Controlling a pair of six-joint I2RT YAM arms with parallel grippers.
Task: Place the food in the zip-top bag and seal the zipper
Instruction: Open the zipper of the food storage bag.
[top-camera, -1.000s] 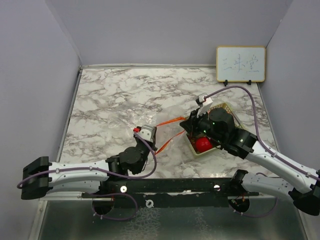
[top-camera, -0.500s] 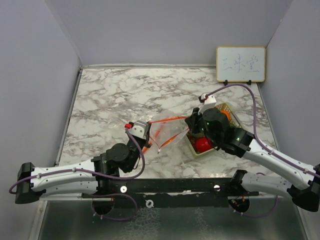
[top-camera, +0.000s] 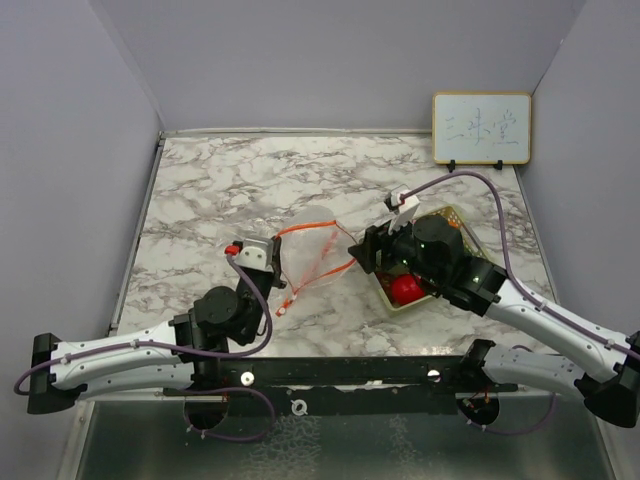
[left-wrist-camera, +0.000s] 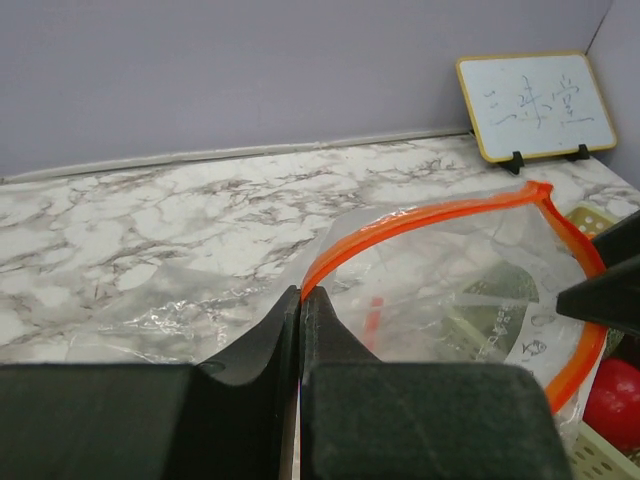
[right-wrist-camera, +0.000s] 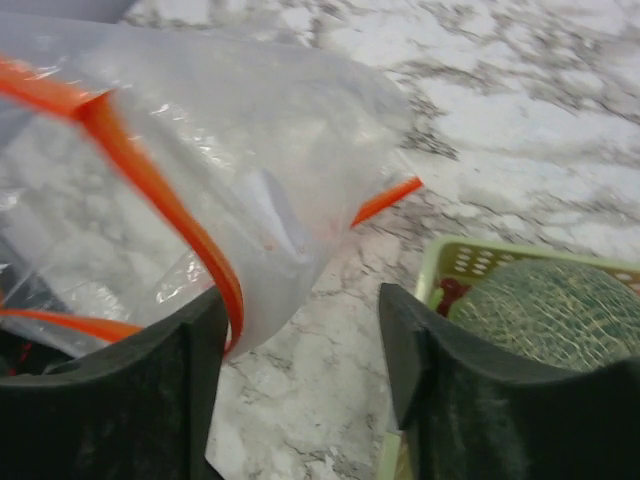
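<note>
The clear zip-top bag (top-camera: 316, 248) with its orange zipper rim (left-wrist-camera: 430, 215) lies left of the basket, its mouth gaping toward it. My left gripper (top-camera: 277, 268) is shut on the bag's rim (left-wrist-camera: 301, 292). In the wrist view my right gripper (right-wrist-camera: 300, 315) is open; the orange rim (right-wrist-camera: 160, 195) rests against the inner face of its left finger (right-wrist-camera: 200, 345). From above, that gripper (top-camera: 359, 250) hangs between bag and basket. The food sits in the basket: a green netted melon (right-wrist-camera: 545, 310) and a red apple (top-camera: 405, 289) (left-wrist-camera: 617, 390). Other fruit is hidden under the right arm.
The pale green mesh basket (top-camera: 392, 303) (right-wrist-camera: 437, 262) stands right of the bag, under the right arm. A small whiteboard (top-camera: 481, 128) leans on the back wall at the right. Grey walls close in the marble table (top-camera: 240, 190) on three sides.
My right gripper has opened and let go of the bag's rim. My left arm has pulled its side of the bag leftward, and the mouth now gapes wide.
</note>
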